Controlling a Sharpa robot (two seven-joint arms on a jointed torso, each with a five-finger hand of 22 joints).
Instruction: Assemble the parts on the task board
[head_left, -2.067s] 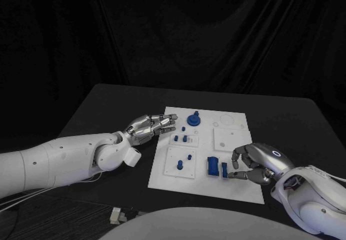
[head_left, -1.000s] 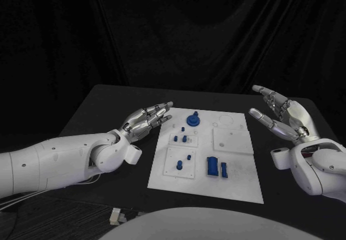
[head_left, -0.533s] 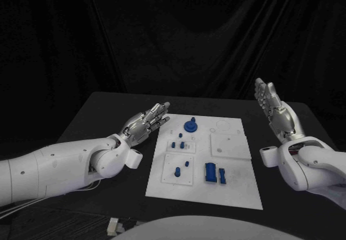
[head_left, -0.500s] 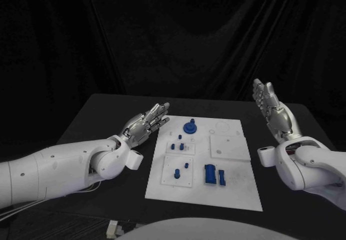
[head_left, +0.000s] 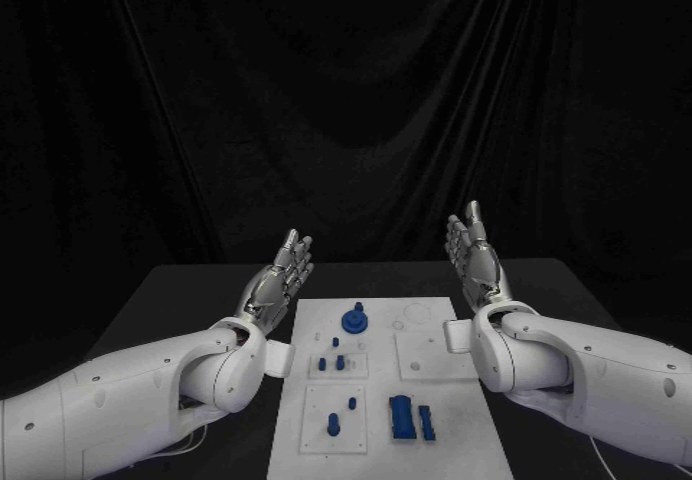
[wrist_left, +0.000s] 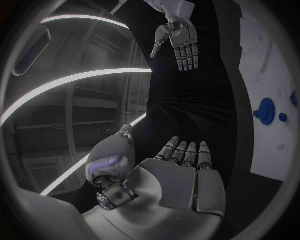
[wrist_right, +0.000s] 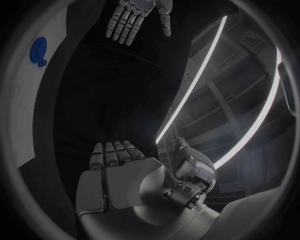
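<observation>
Both silver robot hands are raised above the black bench (head_left: 173, 300), holding nothing: the left robot hand (head_left: 278, 276) and the right robot hand (head_left: 475, 258) have straight, slightly spread fingers. The flat white task board (head_left: 378, 395) lies mid-bench, carrying small blue parts (head_left: 410, 417).

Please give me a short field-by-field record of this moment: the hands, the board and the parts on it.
left hand: raised above the table, fingers straight, holding nothing
right hand: raised likewise, palm facing the left hand, holding nothing
board: white, flat on the black table between the arms
round part: blue, at the board's far end
block: blue, near end, with a slimmer bar beside it
contact: neither hand touches the board
</observation>
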